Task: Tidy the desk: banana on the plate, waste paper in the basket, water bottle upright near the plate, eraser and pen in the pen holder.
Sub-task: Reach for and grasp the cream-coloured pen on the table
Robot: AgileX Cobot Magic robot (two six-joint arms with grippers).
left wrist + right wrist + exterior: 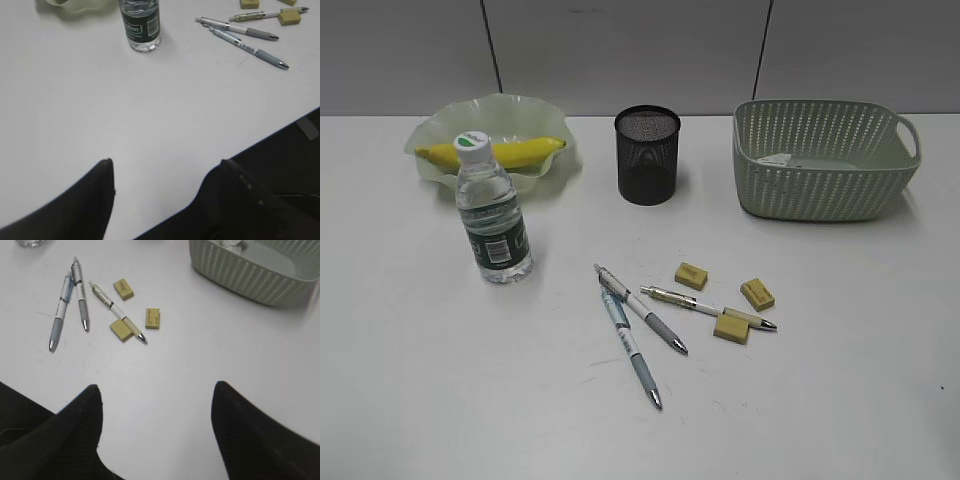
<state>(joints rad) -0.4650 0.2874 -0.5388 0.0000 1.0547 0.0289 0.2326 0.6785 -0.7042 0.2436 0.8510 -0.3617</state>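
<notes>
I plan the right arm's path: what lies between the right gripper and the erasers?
Nothing. In the right wrist view only bare white desk lies between the open right gripper and the erasers.

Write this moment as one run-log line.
banana: on plate | bottle: upright | pens, erasers: on desk | left gripper, right gripper: open, empty

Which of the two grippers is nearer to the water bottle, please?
Left. The left gripper faces the water bottle across bare desk; the right gripper sees only its base at the frame's far corner.
</notes>
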